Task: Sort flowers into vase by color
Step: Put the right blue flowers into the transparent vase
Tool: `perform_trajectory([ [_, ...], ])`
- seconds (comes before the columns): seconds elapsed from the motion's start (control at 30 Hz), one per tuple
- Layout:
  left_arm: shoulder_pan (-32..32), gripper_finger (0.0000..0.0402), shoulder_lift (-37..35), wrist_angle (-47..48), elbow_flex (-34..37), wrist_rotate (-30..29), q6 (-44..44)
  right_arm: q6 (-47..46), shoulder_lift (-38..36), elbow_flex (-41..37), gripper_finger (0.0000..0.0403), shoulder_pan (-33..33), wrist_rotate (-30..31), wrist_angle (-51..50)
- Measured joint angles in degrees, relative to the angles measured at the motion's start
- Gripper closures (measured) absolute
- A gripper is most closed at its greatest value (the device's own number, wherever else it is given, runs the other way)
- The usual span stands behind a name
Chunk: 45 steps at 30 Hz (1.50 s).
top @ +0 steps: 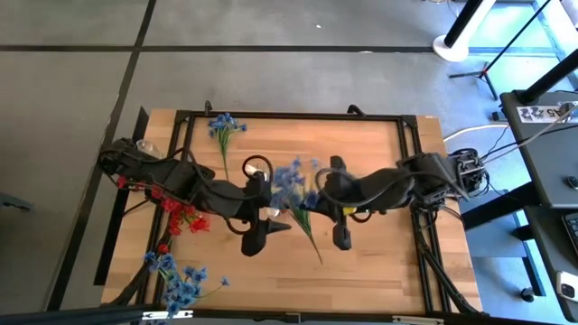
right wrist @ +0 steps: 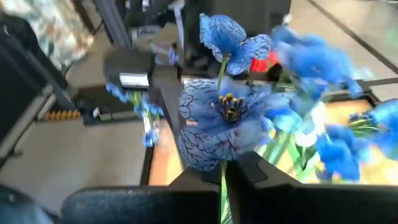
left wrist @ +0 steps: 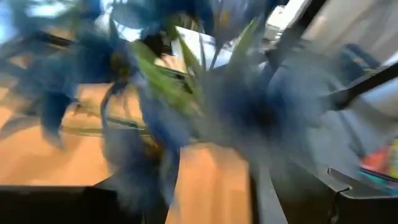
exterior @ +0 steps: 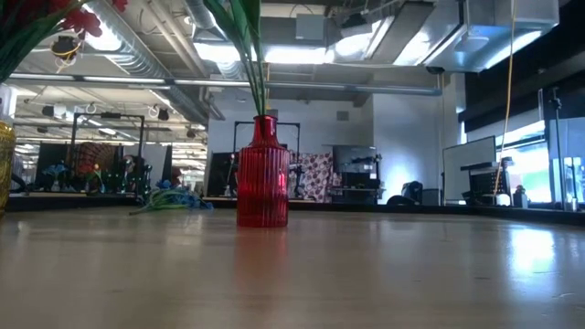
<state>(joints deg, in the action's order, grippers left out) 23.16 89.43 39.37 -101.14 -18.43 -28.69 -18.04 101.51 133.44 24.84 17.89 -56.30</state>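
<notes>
A robotics lab is showing here: exposed silver ceiling ducts point(exterior: 137, 57) are running overhead, black equipment racks point(exterior: 361, 174) are standing behind the pale wooden table point(top: 379, 262), and grey floor point(top: 298, 77) is surrounding it.

Left wrist view smeared by blur: blue flowers point(left wrist: 249, 112) read only as blotches, end effector state not resolved. In the low view, green stems point(exterior: 249, 55) in the red vase point(exterior: 262, 174) are cut off by the upper edge. Blue bunch point(top: 176, 284) is clipped at the worktop's point(top: 379, 262) near edge in the high view.
</notes>
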Motion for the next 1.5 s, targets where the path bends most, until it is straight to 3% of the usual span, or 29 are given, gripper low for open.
perform_trajectory([
  [0.13,-0.84,0.0166,0.76,0.19,-0.07,6.18,-1.8,3.13,1.71,-0.1,0.0401,1.0,-3.56,0.33],
  [0.4,-1.55,0.0166,2.17,6.93,-0.07,12.87,-4.37,5.2,1.98,-0.08,0.0402,4.26,-1.32,0.26],
  [0.6,-1.69,0.0166,3.4,-0.65,-0.07,17.67,-2.81,5.58,2.6,-0.06,0.0402,4.44,-0.87,0.71],
  [0.87,-1.76,0.0166,7.25,-4.26,-0.07,19.03,-2.08,8.4,3.13,-0.1,0.0402,4.44,-1.11,4.15],
  [1.23,-1.29,0.0166,7.72,-16.27,-0.07,20.15,-1.47,7.95,5.61,-0.06,0.04,4.42,-4.02,3.33],
  [1.5,-1.29,0.0187,7.72,-14.38,-0.07,19.47,-2.27,7.86,6.44,-0.08,0.0382,4.4,-3.5,2.81],
])
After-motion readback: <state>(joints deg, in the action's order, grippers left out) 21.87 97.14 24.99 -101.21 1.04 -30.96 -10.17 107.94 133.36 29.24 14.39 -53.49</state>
